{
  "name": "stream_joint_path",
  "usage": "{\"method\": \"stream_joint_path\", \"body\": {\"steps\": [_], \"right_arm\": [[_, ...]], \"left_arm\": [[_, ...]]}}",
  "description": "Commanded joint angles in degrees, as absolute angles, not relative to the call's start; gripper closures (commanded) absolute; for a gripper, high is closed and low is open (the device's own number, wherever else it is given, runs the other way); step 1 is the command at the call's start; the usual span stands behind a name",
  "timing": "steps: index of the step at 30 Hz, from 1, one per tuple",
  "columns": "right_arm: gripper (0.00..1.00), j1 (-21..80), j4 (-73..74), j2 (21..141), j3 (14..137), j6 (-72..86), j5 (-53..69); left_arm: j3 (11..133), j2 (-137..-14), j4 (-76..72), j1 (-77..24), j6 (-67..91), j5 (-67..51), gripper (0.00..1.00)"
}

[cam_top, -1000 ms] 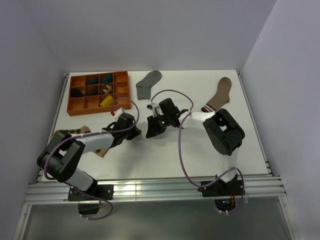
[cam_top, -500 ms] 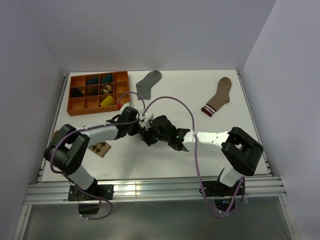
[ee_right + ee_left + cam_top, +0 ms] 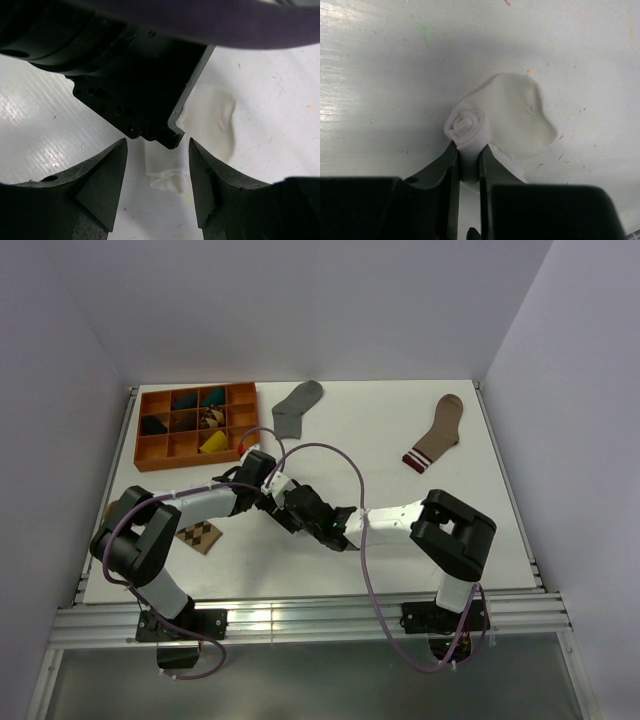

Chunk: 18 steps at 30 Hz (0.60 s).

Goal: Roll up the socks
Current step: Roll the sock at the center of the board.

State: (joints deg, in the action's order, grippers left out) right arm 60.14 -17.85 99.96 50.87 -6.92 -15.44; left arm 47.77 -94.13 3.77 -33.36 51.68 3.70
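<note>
Your left gripper (image 3: 468,155) pinches the white sock (image 3: 510,115) by its soft spiral roll, flat flap spreading toward 2 o'clock; your right gripper (image 3: 156,150) is right beside it, part open. Overhead, arms hide the sock.

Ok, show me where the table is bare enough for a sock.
Bare: the far patch between the grey sock and the striped sock; the near strip between the arm bases. Crowded: centre-left, where the left gripper and right gripper meet at the white sock.
</note>
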Motion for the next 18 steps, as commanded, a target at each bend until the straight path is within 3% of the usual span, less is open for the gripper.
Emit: {"method": "stream_joint_path", "body": {"steps": [1, 13, 18], "right_arm": [[0.41, 61.6, -16.9, 103.1, 52.6, -9.8, -18.5], [0.41, 61.8, -25.2, 89.1, 43.6, -3.8, -21.4], [0.4, 61.6, -24.8, 90.2, 43.7, -4.6, -20.3]], "left_arm": [[48.6, -95.8, 7.3, -33.9, 49.9, 2.1, 1.0], [47.5, -96.3, 6.1, -33.7, 50.2, 1.8, 1.0], [47.5, -96.3, 6.2, -33.7, 49.9, 1.4, 1.0]]}}
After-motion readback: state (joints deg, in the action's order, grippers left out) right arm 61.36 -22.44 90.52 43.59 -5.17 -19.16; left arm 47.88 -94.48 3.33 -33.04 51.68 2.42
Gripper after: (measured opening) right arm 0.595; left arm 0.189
